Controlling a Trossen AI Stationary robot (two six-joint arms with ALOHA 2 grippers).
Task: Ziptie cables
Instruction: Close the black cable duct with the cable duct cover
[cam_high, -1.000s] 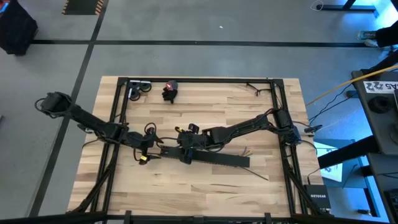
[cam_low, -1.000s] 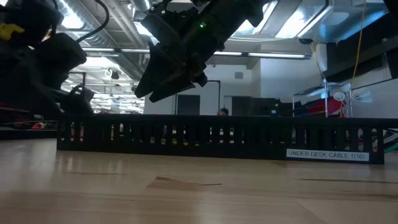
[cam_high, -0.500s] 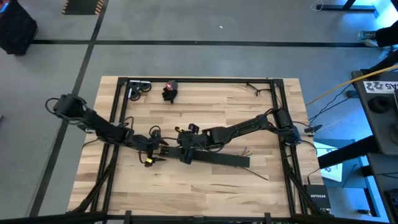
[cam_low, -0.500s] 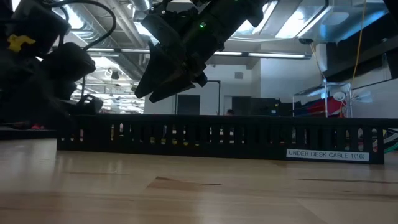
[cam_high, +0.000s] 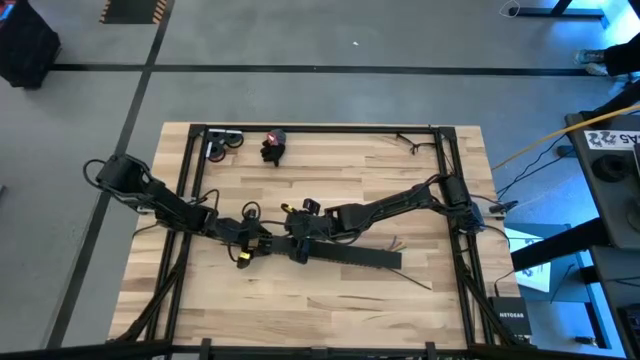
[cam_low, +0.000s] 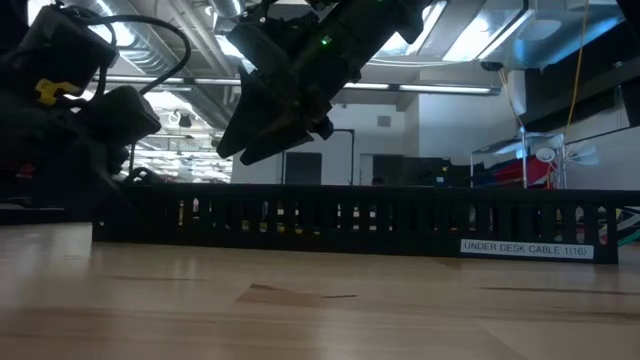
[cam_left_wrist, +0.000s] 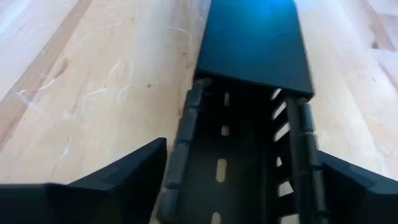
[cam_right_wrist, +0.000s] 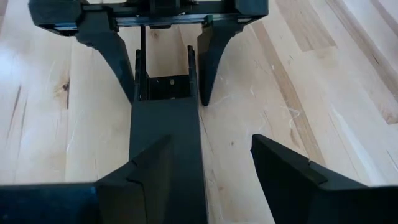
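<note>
A long black slotted bar (cam_high: 340, 253) lies flat across the table's middle, lidded except at its open left end (cam_left_wrist: 221, 168). My left gripper (cam_high: 255, 247) is open, with its fingers on either side of that open end (cam_right_wrist: 165, 87). My right gripper (cam_high: 297, 240) is open and hovers above the bar (cam_low: 350, 220), just right of the left gripper. In its wrist view one finger (cam_right_wrist: 146, 168) shows over the lid. Thin cables (cam_high: 396, 243) lie on the wood behind the bar's right end. Green and red strands (cam_low: 628, 228) show in the low view, but their black end does not. My left gripper (cam_left_wrist: 242, 152) comes slanting down from the table's left, and its fingers (cam_right_wrist: 124, 68) lie along the two side walls of the bar's open end. I cannot tell whether they touch the walls. The bar lies flat on the table.
A black frame rail (cam_high: 320, 128) runs round the tabletop. A small black and red object (cam_high: 272, 147) and a grey round item (cam_high: 222, 143) sit by the far edge. Dark thin strips (cam_high: 410, 140) lie in the far right corner. Bare wood (cam_high: 300, 310) lies toward the near edge.
My left arm has moved toward the table's right, bringing its open gripper up to the bar's left end. The bar and my right gripper have stayed in place.
</note>
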